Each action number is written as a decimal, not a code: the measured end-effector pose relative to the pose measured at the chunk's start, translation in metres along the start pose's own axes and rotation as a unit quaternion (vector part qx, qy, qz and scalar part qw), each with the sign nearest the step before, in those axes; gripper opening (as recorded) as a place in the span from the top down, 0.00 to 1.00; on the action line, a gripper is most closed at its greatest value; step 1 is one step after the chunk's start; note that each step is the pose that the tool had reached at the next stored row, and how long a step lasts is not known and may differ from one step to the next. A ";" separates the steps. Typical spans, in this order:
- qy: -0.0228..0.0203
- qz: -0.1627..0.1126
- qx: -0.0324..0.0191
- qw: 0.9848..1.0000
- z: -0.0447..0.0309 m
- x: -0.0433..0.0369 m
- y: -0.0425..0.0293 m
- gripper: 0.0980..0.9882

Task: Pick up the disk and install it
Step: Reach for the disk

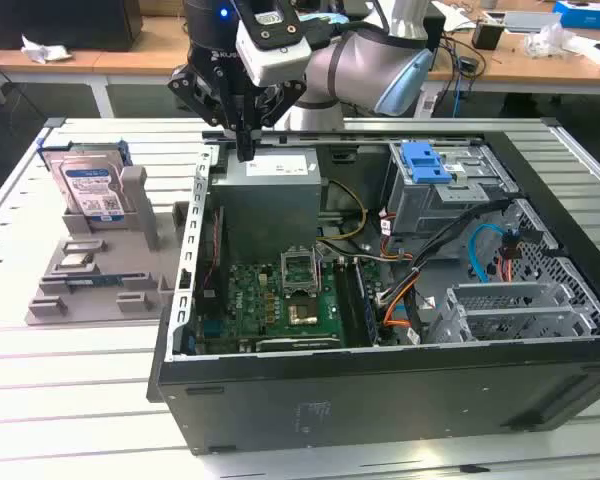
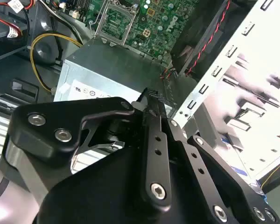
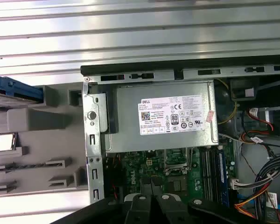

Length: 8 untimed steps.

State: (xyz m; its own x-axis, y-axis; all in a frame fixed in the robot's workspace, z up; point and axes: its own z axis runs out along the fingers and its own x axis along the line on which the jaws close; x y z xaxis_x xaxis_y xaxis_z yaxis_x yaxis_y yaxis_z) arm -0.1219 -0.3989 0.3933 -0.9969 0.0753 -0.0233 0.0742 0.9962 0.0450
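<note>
Your gripper (image 1: 245, 148) is clenched and holds nothing: its 2 fingers meet in 1 narrow point with no object between them. It hangs over the far left corner of the open computer case (image 1: 380, 400), just above the grey power box (image 1: 270, 190) and close to the case's left wall. In the first wrist view you look down past the fingertips onto the power box and the green circuit board (image 3: 149, 163) on its near side.

The disk (image 1: 90, 188) is not in the case. It stands outside it, toward the exterior view's left of your gripper and lower, slotted into the far end of a grey holder (image 1: 90, 285) on the slatted table (image 1: 60, 390). The case's left wall stands between the 2.

The disk rests on edge, with its long axis close to upright and leaning back a little. Its blue-and-white label faces the near side and its blue frame shows along the edges. In the first wrist view the disk's blue top edge (image 3: 16, 88) lies beyond that wall, well apart from the fingertips.

A bare blue bracket (image 1: 423, 160) sits on the metal cage (image 1: 450, 200) at the case's far right, on the opposite side of your gripper from the disk. You have only 1 arm, so there is no nearer hand to choose.
</note>
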 end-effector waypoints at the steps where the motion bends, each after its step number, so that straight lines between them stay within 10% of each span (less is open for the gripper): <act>1: 0.000 0.000 0.000 1.000 0.0000 0.0002 0.0000 1.00; 8: 0.000 0.000 0.000 1.000 -0.0001 0.0043 -0.0003 1.00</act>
State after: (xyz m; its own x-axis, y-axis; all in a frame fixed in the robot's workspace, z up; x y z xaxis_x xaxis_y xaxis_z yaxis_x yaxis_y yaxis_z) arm -0.1262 -0.3989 0.3933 -0.9969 0.0753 -0.0233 0.0742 0.9962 0.0451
